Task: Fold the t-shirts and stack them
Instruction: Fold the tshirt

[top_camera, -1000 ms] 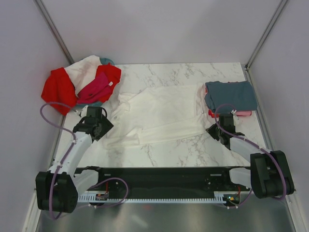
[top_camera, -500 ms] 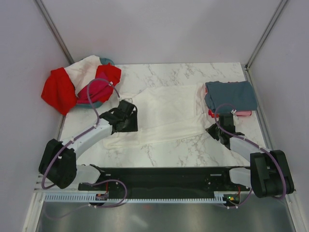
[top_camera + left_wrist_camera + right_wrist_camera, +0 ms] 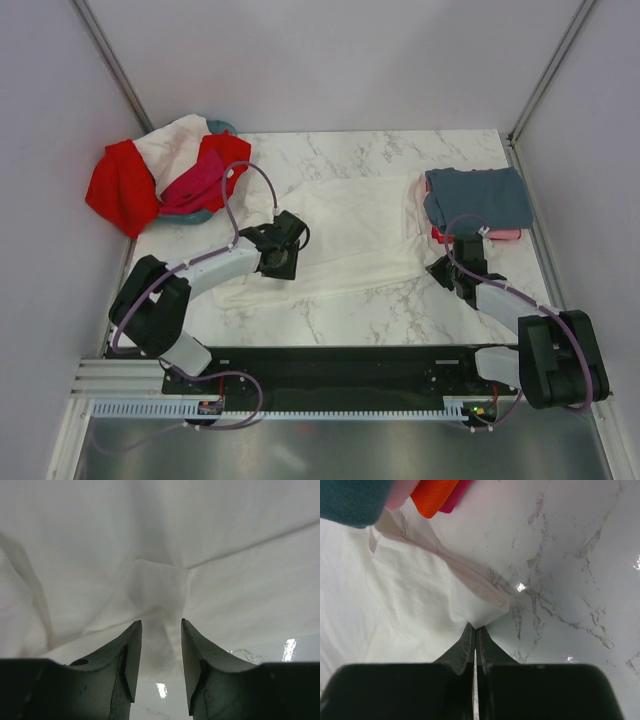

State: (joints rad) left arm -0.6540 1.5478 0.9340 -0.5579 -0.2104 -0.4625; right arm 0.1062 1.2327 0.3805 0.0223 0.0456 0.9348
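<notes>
My L gripper [image 3: 161, 624] narrow-open, tips just over a crease in the spread white fabric t-shirt [image 3: 350, 225]. R gripper [image 3: 474, 628] pinched shut on its right hem corner.

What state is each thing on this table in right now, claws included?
White t-shirt: spread out, wrinkled.
Grey-blue t-shirt: folded, topping the stack.
Red t-shirt: crumpled, unfolded.
Magenta t-shirt: crumpled, unfolded.
Left claw: open over the white t-shirt.
Right claw: shut at the white t-shirt's corner.
</notes>
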